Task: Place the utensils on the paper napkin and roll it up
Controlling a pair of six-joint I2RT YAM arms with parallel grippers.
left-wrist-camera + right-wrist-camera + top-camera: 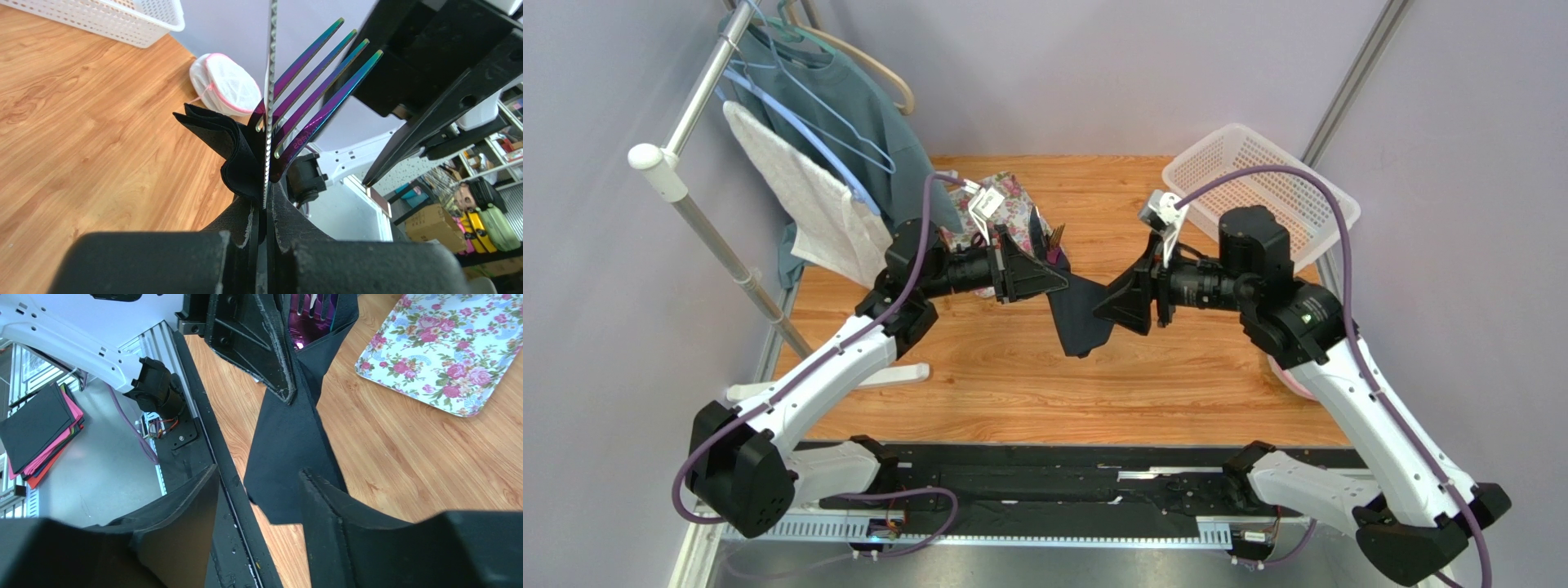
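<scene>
Left gripper (1044, 272) is clenched on the black paper napkin (1081, 319), which is lifted off the table (1014, 380) over its middle. In the left wrist view the left gripper's (265, 211) fingers pinch the folded napkin (230, 153) together with the purple fork (319, 79) and the pale knife (270, 92). Both utensils stick out past the fingertips, with the fork tines fanned beside the serrated blade.

The napkin's free end hangs down towards the right gripper (1124, 304). Right gripper (259, 473) has its jaws parted, gripping nothing; the napkin tail (288, 441) dangles between its fingers. I cannot tell whether the tail touches them.

Floral tray (442, 349) lies flat towards the table's far edge, behind the left gripper.
</scene>
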